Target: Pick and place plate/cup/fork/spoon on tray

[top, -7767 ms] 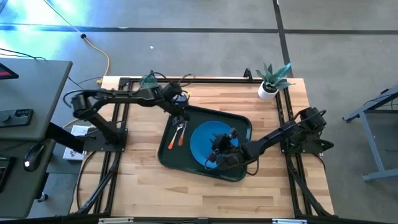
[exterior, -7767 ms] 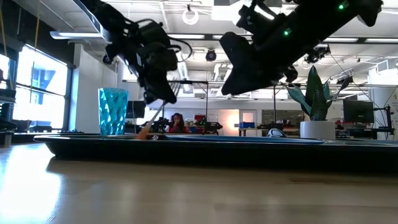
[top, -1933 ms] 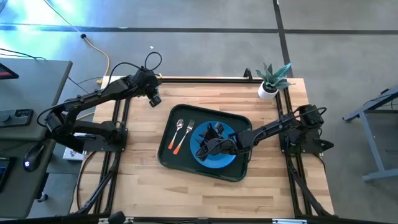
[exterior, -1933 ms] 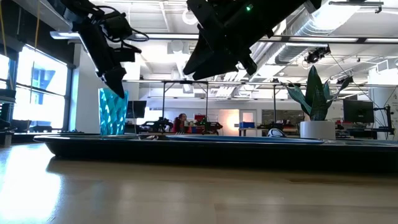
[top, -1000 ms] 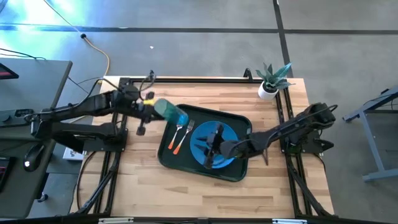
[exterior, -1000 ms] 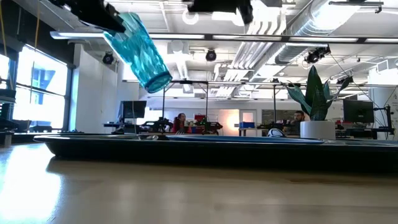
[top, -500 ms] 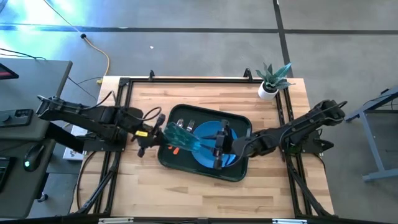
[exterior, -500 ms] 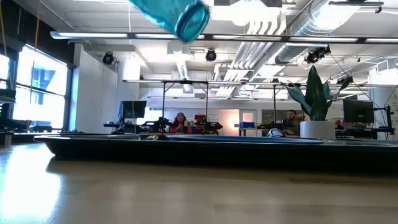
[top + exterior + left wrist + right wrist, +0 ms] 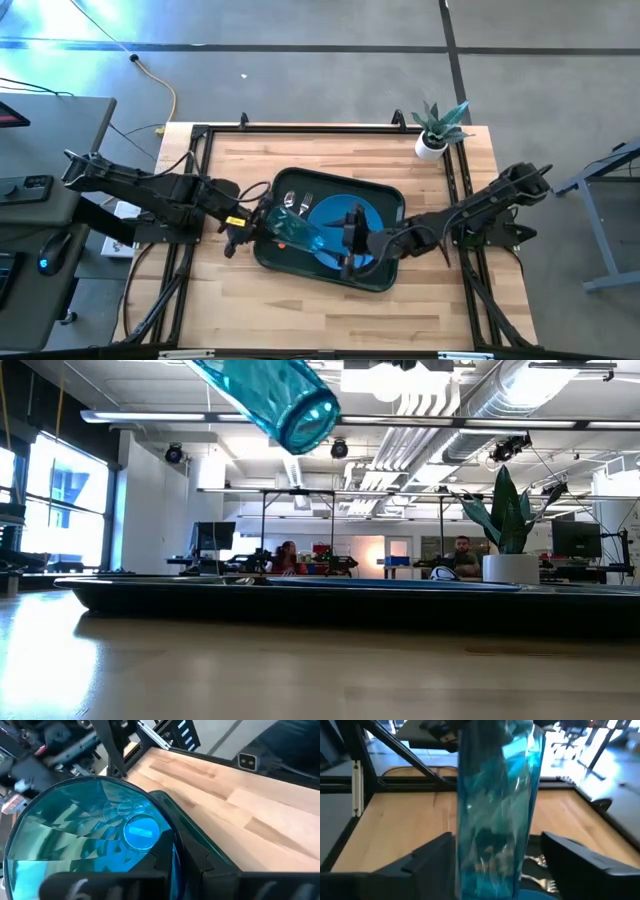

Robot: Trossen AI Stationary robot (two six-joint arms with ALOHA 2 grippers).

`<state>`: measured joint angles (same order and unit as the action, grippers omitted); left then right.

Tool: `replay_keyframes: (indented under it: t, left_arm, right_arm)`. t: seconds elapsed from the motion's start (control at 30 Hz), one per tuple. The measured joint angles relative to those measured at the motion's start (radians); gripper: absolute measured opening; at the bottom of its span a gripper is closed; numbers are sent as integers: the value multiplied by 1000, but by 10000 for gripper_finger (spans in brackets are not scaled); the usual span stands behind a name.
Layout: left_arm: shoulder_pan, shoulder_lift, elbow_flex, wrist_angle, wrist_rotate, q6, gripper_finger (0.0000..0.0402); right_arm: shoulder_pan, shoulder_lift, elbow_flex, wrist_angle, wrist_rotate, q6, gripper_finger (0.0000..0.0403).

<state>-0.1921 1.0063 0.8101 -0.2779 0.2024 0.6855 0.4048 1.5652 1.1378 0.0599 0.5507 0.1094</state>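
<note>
My left gripper (image 9: 258,222) is shut on the teal cup (image 9: 295,232), which is tipped over high above the dark tray (image 9: 265,255), its base toward the table's right. The cup also shows high in the low view (image 9: 270,395). My right gripper (image 9: 345,238) is open over the blue plate (image 9: 335,210). Its two fingers stand on either side of the cup's base end (image 9: 495,815); whether they touch it I cannot tell. The spoon (image 9: 290,197) and the fork (image 9: 307,200) lie on the tray left of the plate, their handles hidden under the cup. My left gripper holds the cup by the wall at its rim (image 9: 174,851), as it seems with one finger inside the mouth and one outside. The fingers come from the table's left, along the cup. The cup is lifted clear and tilted, its base lower than its mouth.
A white pot with a green plant (image 9: 432,140) stands at the table's far right corner. Bare wood lies around the tray on all sides. Black frame rails run along the table's left, right and far edges.
My left gripper has carried the cup toward the table's near edge and higher, over the tray's left half. The cup has tipped further over, its base swinging toward my right gripper. My right gripper has risen and now faces the cup's base.
</note>
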Motion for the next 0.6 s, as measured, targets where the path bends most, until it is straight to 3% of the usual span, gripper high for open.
replay_keyframes:
  t: [0.27, 0.6]
  left_arm:
    - [28, 100, 0, 50, 1, 50, 10]
    - [42, 127, -2, 184, 0, 50, 11]
  right_arm:
    - [-139, 1, 0, -4, -256, 188, 392]
    - [-213, 76, -1, 2, -408, 217, 399]
